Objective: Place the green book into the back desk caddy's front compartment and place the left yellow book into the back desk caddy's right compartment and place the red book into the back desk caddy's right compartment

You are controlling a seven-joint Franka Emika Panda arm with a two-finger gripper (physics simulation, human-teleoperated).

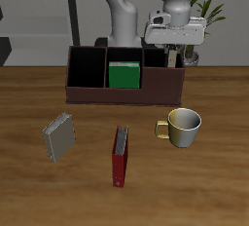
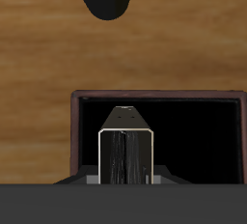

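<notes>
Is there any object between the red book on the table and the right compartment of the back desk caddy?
The mug stands close to that line, just before the back desk caddy. The red book lies nearer the table's front edge. The caddy's front wall must also be cleared by lifting.

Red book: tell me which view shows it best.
The exterior view. There the red book lies in full on the table, in front of the caddy, between a grey book and a mug. The wrist view does not show it at all.
</notes>
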